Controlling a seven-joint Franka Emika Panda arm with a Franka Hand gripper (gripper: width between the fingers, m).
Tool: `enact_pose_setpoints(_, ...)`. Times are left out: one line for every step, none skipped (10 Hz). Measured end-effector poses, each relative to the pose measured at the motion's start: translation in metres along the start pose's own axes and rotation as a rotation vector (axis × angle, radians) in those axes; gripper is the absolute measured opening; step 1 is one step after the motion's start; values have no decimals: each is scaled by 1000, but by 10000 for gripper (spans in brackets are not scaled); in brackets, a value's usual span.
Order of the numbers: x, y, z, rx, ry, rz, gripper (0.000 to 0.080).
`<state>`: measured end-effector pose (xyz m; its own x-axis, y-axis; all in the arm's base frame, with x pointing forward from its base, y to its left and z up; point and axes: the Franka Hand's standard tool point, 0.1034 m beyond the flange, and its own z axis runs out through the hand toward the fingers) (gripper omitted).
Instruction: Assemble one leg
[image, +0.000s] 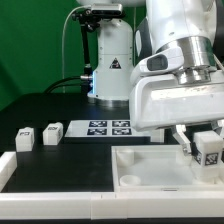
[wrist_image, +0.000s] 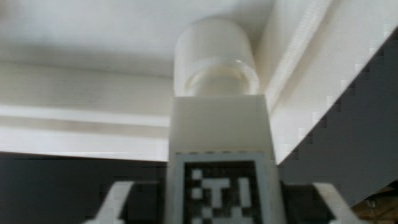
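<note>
My gripper (image: 205, 143) is shut on a leg (image: 209, 151), a small white post with a black-and-white tag. It holds the leg just above the right side of the large white tabletop (image: 150, 168). In the wrist view the leg (wrist_image: 222, 120) runs straight out between my fingers (wrist_image: 128, 203), tag toward the camera. Its rounded end is at the tabletop's corner. My gripper (wrist_image: 222, 205) has both pads against the leg's sides. Two more legs (image: 25, 134) (image: 52, 131) lie on the black table at the exterior view's left.
The marker board (image: 108, 127) lies flat behind the tabletop. A white frame piece (image: 6, 166) runs along the front left. A white lamp-like stand (image: 111, 65) and cables stand at the back. My arm's white body (image: 175, 90) fills the exterior view's right.
</note>
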<state>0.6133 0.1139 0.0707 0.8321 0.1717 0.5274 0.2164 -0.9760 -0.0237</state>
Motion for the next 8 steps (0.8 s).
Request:
enact_pose_setpoints(0,0,0,0,0,0,469)
enact_pose_setpoints(0,0,0,0,0,0,469)
enact_pose_setpoints(0,0,0,0,0,0,614)
enact_pose_setpoints(0,0,0,0,0,0,639)
enact_pose_setpoints(0,0,0,0,0,0,646)
enact_pose_setpoints(0,0,0,0,0,0,646)
enact_pose_setpoints(0,0,0,0,0,0,646)
enact_pose_setpoints(0,0,0,0,0,0,649)
